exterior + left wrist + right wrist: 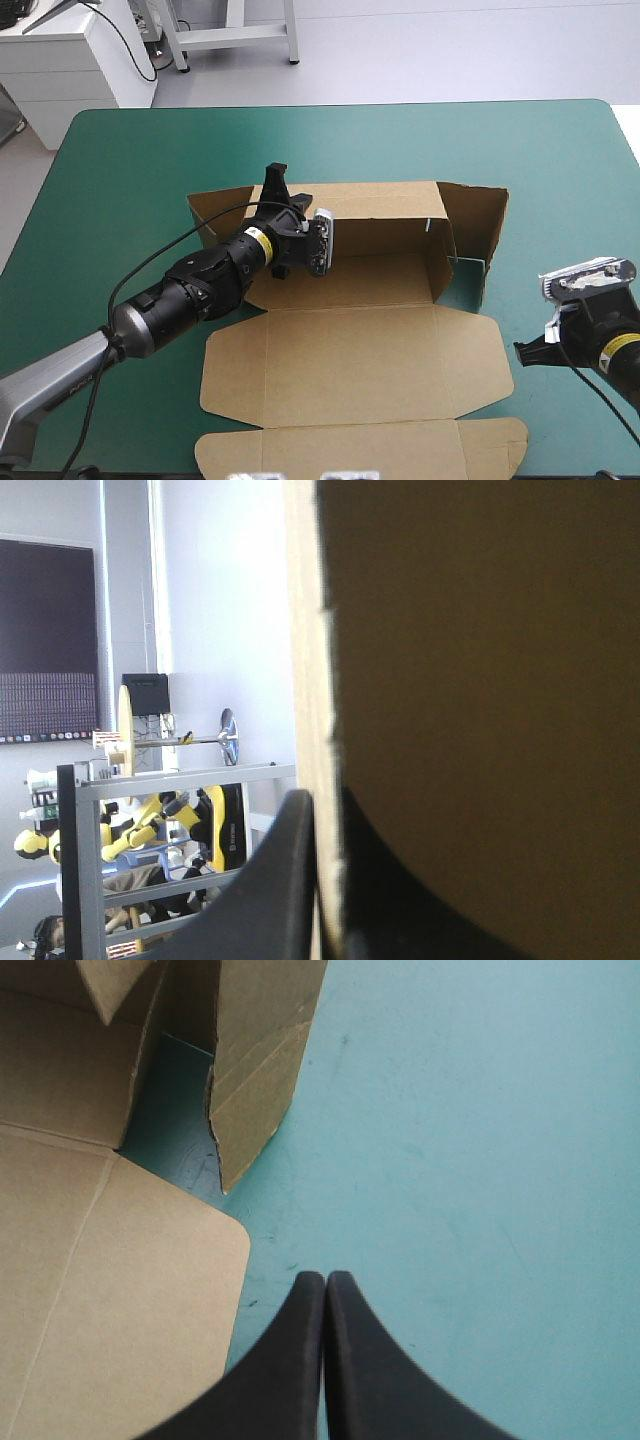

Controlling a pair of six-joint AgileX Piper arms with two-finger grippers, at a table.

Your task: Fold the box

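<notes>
Box (pixel 345 282) is found at the middle of the teal-green tabletop (pixel 560 150), partly raised. Its far wall (pixel 385 208) and right end wall (pixel 478 228) are stood up, while the lid (pixel 350 365) is laid flat toward the near edge. Left hand (pixel 275 185) is clamped on the far wall's top edge, left of its middle (board is seen pinched between the black fingers (pixel 270 900)). Right hand (pixel 326 1295) is closed to a point, nothing held, above bare cover just beside the box's right side.

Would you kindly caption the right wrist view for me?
Right gripper, shut, over the teal-green cover beside the box.
</notes>
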